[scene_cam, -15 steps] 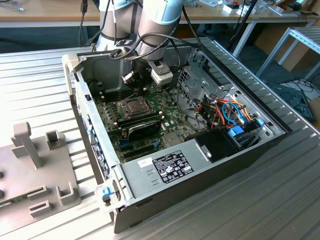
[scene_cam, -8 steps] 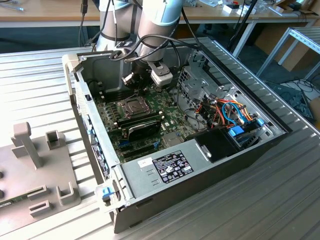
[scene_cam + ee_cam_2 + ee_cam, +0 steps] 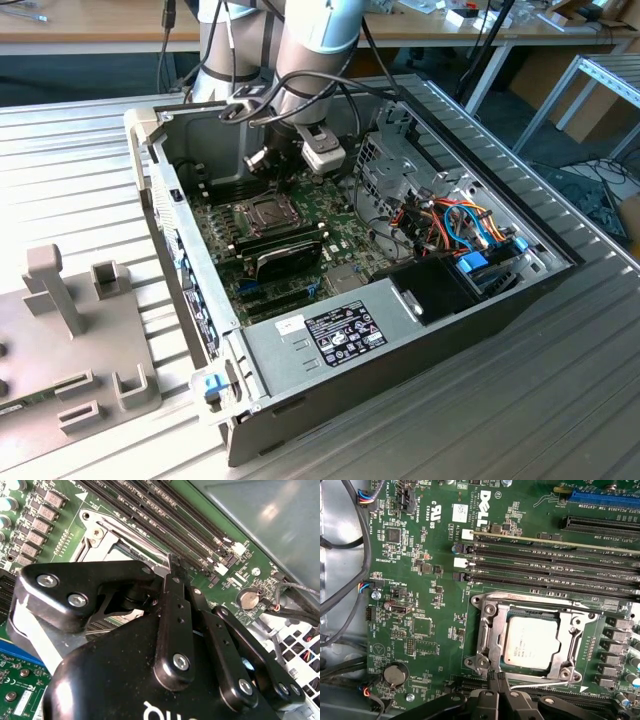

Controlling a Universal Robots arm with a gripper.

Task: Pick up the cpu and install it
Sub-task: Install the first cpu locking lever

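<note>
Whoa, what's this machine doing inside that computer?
A robot arm is reaching into an open computer case. The cpu sits in its socket on the green motherboard, with the hinged metal frame lying around it. The gripper, shut, is down at the socket's edge and is not holding the cpu.

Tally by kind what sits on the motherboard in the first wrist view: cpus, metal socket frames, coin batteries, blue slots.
cpu: 1
metal socket frame: 1
coin battery: 1
blue slot: 1
Total: 4
</note>
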